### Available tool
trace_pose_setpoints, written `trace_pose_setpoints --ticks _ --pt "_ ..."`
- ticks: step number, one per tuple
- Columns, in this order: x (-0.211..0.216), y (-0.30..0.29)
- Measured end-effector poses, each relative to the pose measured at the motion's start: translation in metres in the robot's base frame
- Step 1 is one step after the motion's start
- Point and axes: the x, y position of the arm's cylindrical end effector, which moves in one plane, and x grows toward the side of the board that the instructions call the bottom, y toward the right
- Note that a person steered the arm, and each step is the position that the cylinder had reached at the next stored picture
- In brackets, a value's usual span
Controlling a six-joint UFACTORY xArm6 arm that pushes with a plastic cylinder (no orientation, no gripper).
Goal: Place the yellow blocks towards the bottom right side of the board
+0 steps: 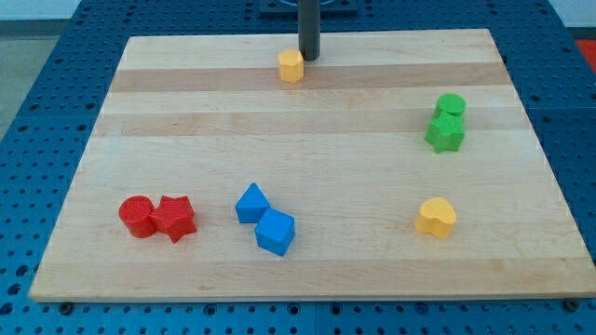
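Observation:
A small yellow hexagonal block (291,66) lies near the view's top edge of the wooden board (307,121), a little left of centre. My tip (308,58) stands just to its upper right, very close to it or touching. A yellow heart-shaped block (436,217) lies toward the view's bottom right.
A green cylinder (451,105) and a green star-shaped block (445,132) sit together at the right. A red cylinder (137,216) and a red star-shaped block (174,218) touch at the bottom left. Two blue blocks (252,204) (276,232) lie at bottom centre.

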Motion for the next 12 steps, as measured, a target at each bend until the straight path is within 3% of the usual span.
trace_pose_setpoints --ticks 1,2,3,4,5,6,7,9,11,12 --pt "0.049 -0.038" --pt "0.103 0.013" --pt "0.084 0.011" --pt "0.066 -0.044" --pt "0.123 -0.035" --pt "0.142 0.03" --pt "0.108 0.023" --pt "0.221 0.071" --pt "0.138 0.093" --pt "0.165 0.113"
